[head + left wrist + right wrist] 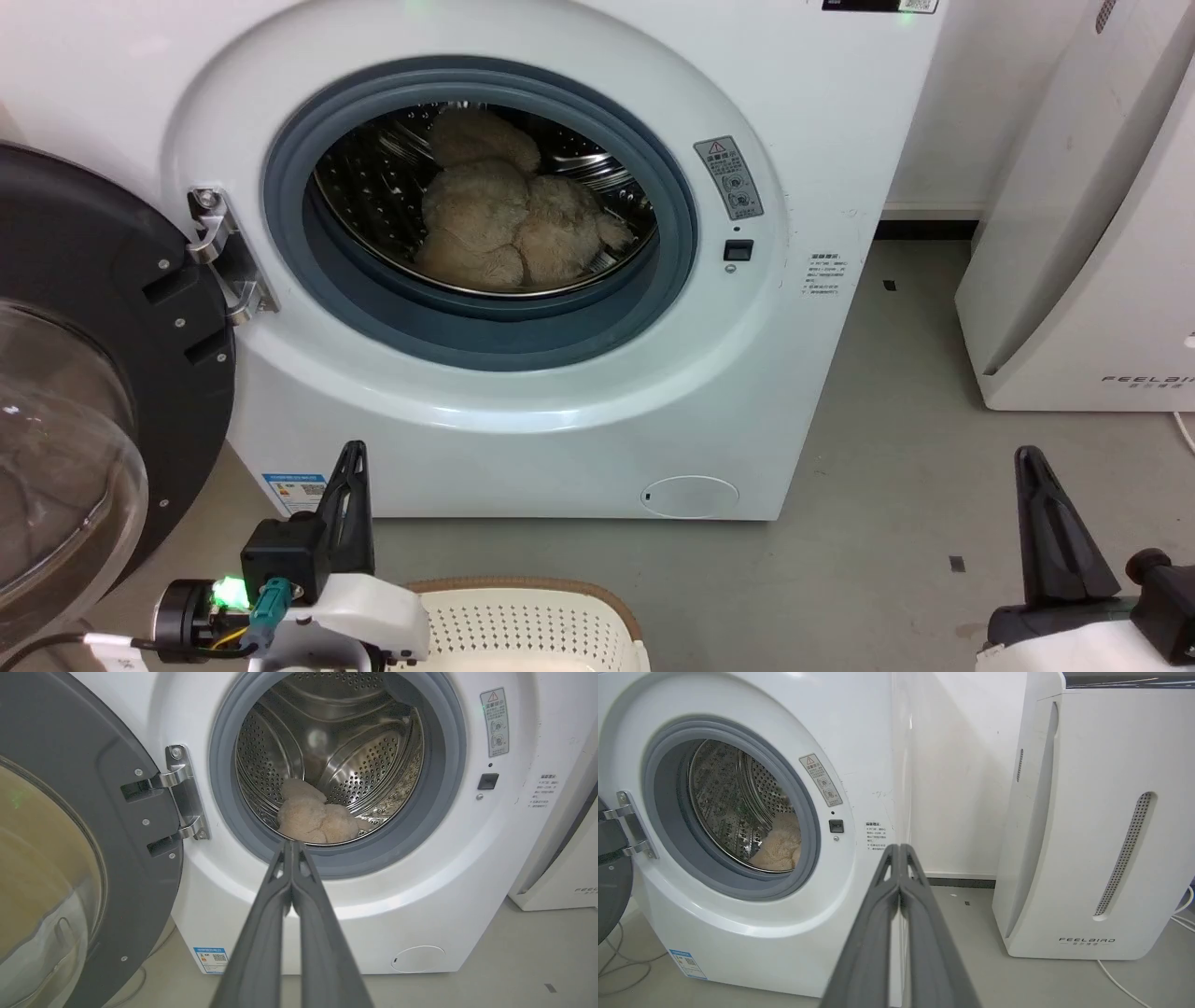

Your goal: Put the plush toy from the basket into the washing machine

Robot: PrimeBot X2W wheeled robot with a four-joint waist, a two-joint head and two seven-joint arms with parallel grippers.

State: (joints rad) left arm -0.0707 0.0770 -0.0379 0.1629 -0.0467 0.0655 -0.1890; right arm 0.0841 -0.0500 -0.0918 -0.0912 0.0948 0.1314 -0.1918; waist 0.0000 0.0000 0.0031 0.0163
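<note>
white feelair appliance, grey floor

White forearms, dark tapered pincer fingers

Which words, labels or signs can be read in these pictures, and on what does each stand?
"FEELAIRD": low on the front of the white appliance.
Warning sticker on the washing machine: triangle sign, text too small.
Printed notice and blue label, same machine: too small to read.
</note>
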